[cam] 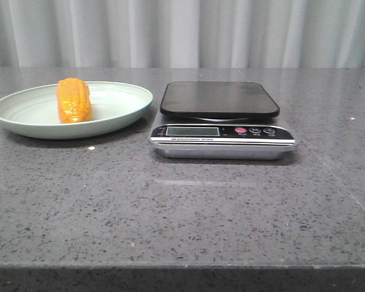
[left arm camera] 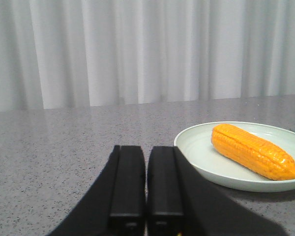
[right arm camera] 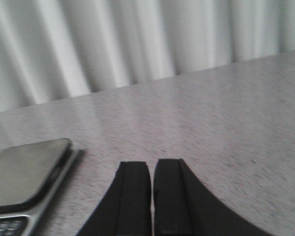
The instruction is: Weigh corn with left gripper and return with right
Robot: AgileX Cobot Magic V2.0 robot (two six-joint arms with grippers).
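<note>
The orange-yellow corn (cam: 73,100) lies on the pale green plate (cam: 121,100) at the left of the table. It also shows in the left wrist view (left arm camera: 253,151) on the plate (left arm camera: 201,147). The scale (cam: 222,120), with a dark pan and a silver body, stands to the right of the plate, its pan bare. My left gripper (left arm camera: 146,148) is shut and empty, short of the plate, off to one side of it. My right gripper (right arm camera: 151,164) is shut and empty beside the scale (right arm camera: 27,179). Neither gripper shows in the front view.
The grey speckled table (cam: 182,213) runs to a front edge near the bottom of the front view. A white curtain (cam: 182,30) hangs behind it.
</note>
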